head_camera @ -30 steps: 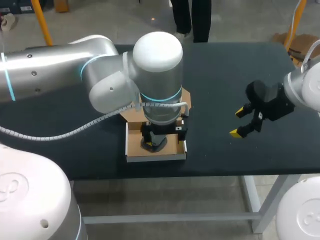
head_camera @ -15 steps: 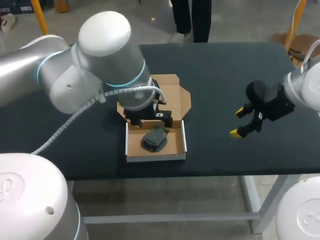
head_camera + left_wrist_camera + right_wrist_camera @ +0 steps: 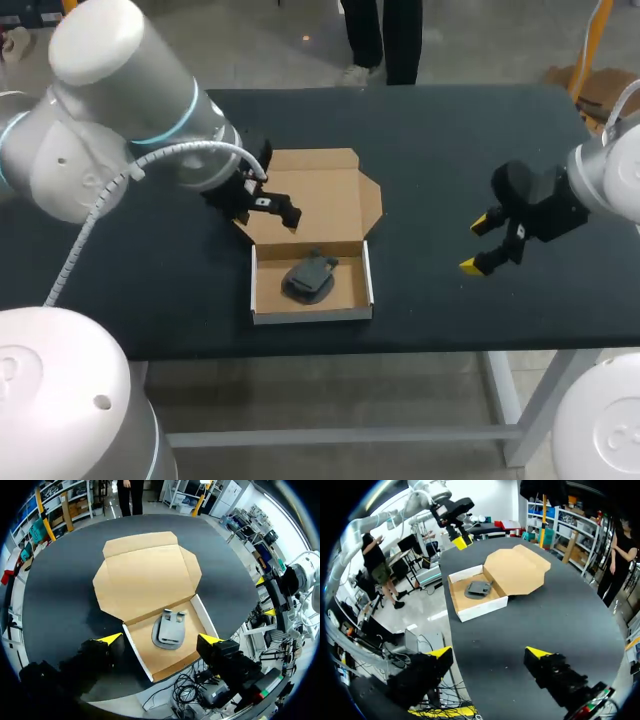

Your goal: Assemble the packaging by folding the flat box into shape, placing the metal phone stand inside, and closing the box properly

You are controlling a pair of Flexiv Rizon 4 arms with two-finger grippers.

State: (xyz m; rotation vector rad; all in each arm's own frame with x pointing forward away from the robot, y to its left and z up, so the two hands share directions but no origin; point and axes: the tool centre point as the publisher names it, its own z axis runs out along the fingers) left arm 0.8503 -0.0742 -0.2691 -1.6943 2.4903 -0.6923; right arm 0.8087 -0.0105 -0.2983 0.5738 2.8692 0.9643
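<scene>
Item 1: cardboard box (image 3: 310, 316), 1 piece, folded into shape and standing open on the black tabletop (image 3: 450, 150), left of the middle, its white-walled tray (image 3: 134, 647) close to the near edge. The lid (image 3: 315, 200) is brown, hinged on the tray's far wall and laid back flat on the tabletop toward the far side, with its side flaps spread out. Item 2: phone stand (image 3: 308, 277), dark grey metal, lying flat on the floor of the tray about midway between the walls, touched by neither arm. Item 3: left end effector (image 3: 161, 639), held above the left part of the lid, just beyond the tray's far left corner. Its 2 yellow-tipped fingers (image 3: 111, 639) are spread wide with nothing gripped between them. Item 4: right end effector (image 3: 478, 244), over bare tabletop well apart to the right of the box. Its 2 fingers (image 3: 440, 653) are parted and empty, pointing toward the box.
</scene>
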